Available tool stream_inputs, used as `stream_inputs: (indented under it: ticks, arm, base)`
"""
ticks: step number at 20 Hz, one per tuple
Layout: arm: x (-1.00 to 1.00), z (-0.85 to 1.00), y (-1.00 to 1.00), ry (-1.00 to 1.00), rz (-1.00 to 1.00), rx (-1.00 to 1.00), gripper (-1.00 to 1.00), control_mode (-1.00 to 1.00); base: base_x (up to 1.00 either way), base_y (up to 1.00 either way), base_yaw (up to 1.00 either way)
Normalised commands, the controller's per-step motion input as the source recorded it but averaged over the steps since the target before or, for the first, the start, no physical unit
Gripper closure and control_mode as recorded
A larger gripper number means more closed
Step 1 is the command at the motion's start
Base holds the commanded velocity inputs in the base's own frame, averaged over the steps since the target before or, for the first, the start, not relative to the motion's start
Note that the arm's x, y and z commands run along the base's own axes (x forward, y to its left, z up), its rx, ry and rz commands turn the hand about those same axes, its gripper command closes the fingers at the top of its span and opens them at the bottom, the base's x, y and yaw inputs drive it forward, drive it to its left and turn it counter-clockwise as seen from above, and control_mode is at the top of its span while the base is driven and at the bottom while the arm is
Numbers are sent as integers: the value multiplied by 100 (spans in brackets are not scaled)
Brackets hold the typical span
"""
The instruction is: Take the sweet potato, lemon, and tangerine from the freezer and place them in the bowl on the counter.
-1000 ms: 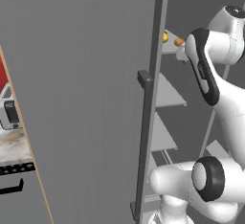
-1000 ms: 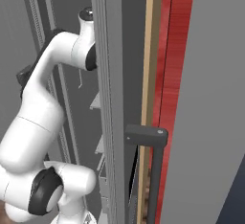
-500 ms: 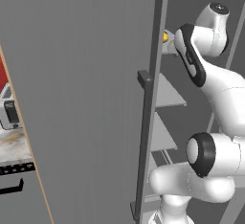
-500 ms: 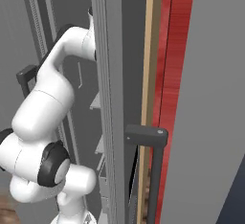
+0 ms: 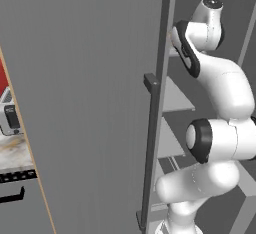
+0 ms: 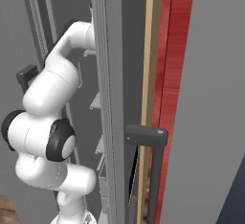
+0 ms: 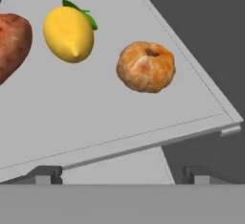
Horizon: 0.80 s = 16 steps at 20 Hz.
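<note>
My arm reaches into the open freezer (image 5: pixel 100 78). On a grey shelf (image 7: pixel 95 113) lie the sweet potato (image 7: pixel 12 43), the lemon (image 7: pixel 68 34) beside it, and the tangerine (image 7: pixel 146 67) a little apart. I cannot tell how far my end effector is open.

A tall grey door panel (image 5: pixel 95 103) stands open, edge-on, with a long vertical bar handle (image 5: pixel 150 148) along its edge. At nine o'clock in the left base view a strip of red wall (image 5: pixel 3 78) shows above a veined marble tabletop (image 5: pixel 14 150), with a dark drawer pull (image 5: pixel 11 196) below it. From the right base view, a tan wooden edge (image 6: pixel 149 74) and a red panel (image 6: pixel 174 74) run upward beside the door, with wood floor (image 6: pixel 9 208) at seven o'clock.
</note>
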Motion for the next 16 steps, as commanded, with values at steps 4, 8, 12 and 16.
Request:
stream_inputs:
  ticks: [4, 8, 12, 16]
  arm:
    - [49, 2, 0, 0, -14, 0, -100, -100]
    - [50, 0, -5, 0, -12, 1, -100, -100]
    - [44, 0, -14, 0, -8, 1, -100, -100]
    - [35, 0, -28, 0, -5, 3, -100, -100]
  base:
    - [0, 0, 0]
    - [0, 0, 0]
    - [0, 0, 0]
    - [0, 0, 0]
